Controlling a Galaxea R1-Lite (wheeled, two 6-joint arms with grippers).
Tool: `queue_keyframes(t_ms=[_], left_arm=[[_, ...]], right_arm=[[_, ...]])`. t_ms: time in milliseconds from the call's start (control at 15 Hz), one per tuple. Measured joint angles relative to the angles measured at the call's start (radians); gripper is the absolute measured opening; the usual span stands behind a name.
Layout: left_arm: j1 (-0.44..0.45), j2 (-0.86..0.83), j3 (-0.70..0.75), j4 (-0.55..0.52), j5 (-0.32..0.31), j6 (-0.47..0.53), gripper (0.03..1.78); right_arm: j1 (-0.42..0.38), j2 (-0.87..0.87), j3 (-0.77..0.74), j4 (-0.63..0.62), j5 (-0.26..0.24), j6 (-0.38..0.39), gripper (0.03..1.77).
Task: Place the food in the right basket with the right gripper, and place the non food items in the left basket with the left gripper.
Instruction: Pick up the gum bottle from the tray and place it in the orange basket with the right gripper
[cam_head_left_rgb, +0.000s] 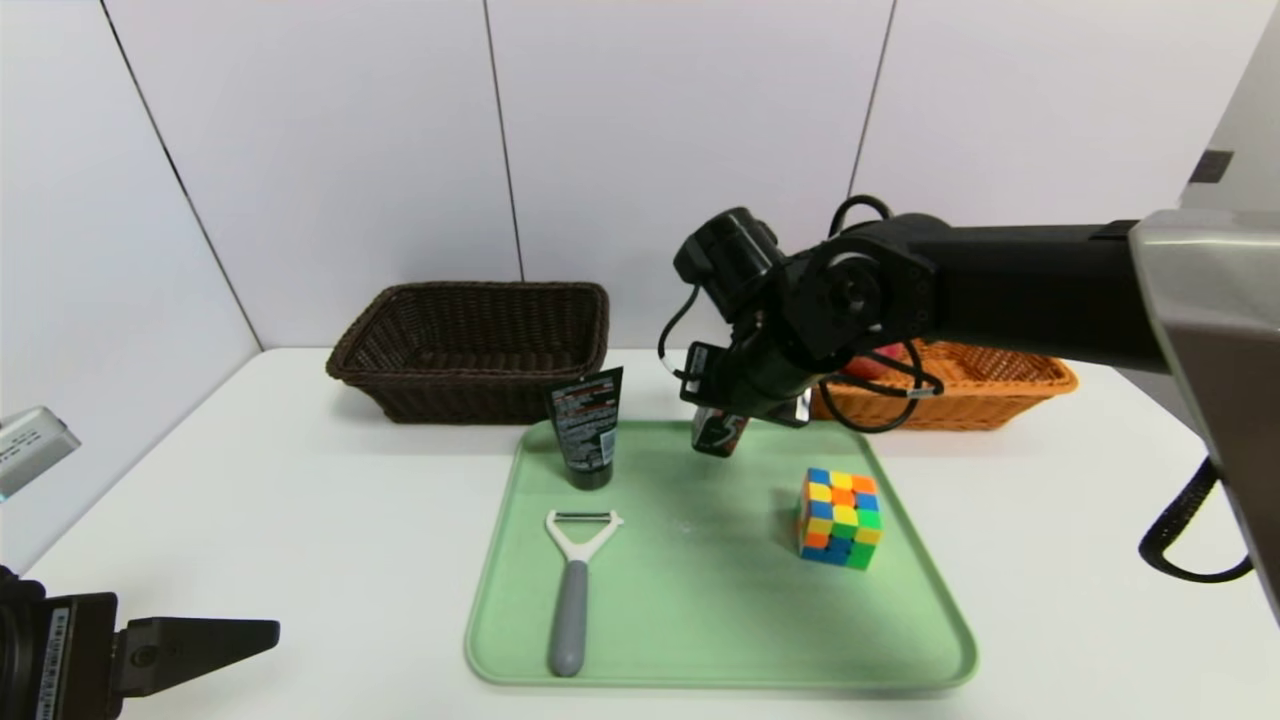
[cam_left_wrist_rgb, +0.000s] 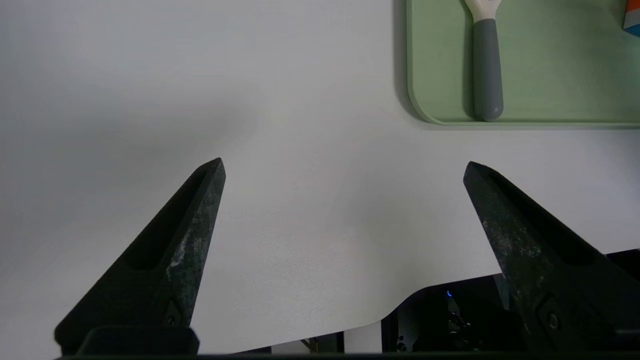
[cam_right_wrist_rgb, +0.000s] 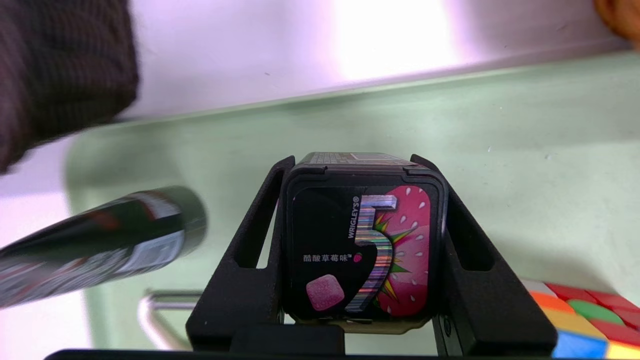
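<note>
A white table (cam_head_left_rgb: 300, 500) carries a green tray (cam_head_left_rgb: 700, 620) near its front middle, a dark brown basket (cam_head_left_rgb: 470, 345) at the back left and an orange basket (cam_head_left_rgb: 980, 385) at the back right, both behind the tray

My right end effector (cam_right_wrist_rgb: 362, 165), clamped on gum box (cam_right_wrist_rgb: 361, 250), hangs above far part of green tray (cam_head_left_rgb: 700, 640). Black tube (cam_head_left_rgb: 586, 428) stands upright just to its left; puzzle cube (cam_head_left_rgb: 839, 518) sits nearer me on right. Between them, bare tray. Orange basket (cam_head_left_rgb: 1010, 385) lies beyond tray's far right corner, behind my arm. My left end effector (cam_left_wrist_rgb: 345, 167), fingers spread, over bare table (cam_left_wrist_rgb: 300, 100); peeler (cam_head_left_rgb: 572, 590) lies near tray's left edge.
</note>
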Motion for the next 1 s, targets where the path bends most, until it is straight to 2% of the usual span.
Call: queue_keyframes(t_ms=[267, 400, 667, 867, 1000], left_arm=[[0.000, -0.011, 0.010, -0.004, 0.001, -0.001, 1.69], [0.000, -0.013, 0.009, -0.006, 0.001, 0.000, 1.69], [0.000, -0.014, 0.006, -0.009, 0.001, 0.000, 1.69], [0.000, -0.017, 0.007, -0.009, 0.001, 0.000, 1.69], [0.000, -0.019, 0.009, -0.009, 0.001, 0.000, 1.69]], right_arm=[[-0.002, -0.136, 0.000, -0.010, 0.056, 0.005, 0.75], [-0.029, -0.209, -0.001, -0.028, 0.076, -0.006, 0.75], [-0.204, -0.295, 0.001, -0.053, 0.079, -0.109, 0.75], [-0.376, -0.293, 0.006, -0.057, 0.074, -0.214, 0.75], [-0.464, -0.261, 0.007, -0.061, 0.072, -0.265, 0.75]])
